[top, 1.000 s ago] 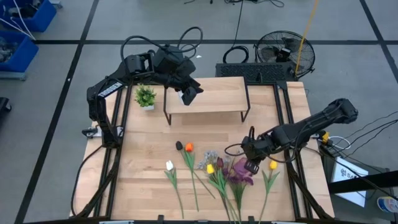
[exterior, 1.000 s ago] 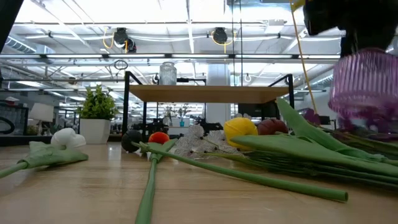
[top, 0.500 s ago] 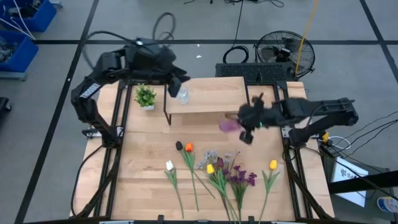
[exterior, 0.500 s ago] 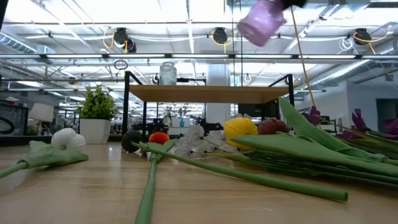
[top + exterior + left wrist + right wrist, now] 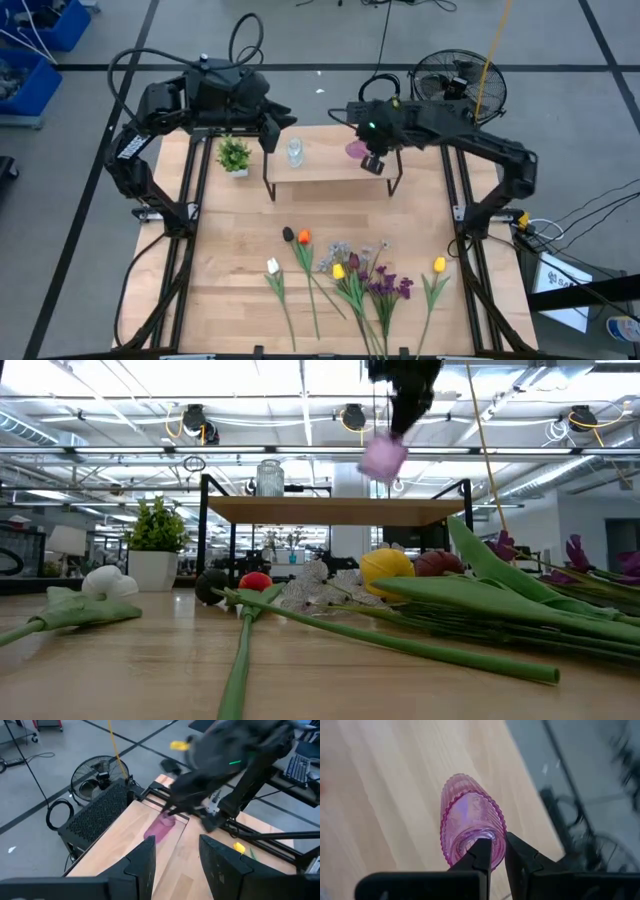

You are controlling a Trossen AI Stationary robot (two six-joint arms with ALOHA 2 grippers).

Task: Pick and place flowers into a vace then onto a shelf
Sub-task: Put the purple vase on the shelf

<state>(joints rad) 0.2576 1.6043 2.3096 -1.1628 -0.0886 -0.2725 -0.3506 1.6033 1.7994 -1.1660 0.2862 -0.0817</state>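
The flowers lie on the desk. Above the shelf we see the right pincer pinching the pink vase by its rim; a slip could topple it. The left pincer waits open, holding nothing.

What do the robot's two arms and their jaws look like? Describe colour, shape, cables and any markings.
Both arms are black and jointed, with bulky joint housings. Black cables loop above the left arm. The right arm shows a small green light near its wrist. Each ends in two flat, dark, tapering fingers.
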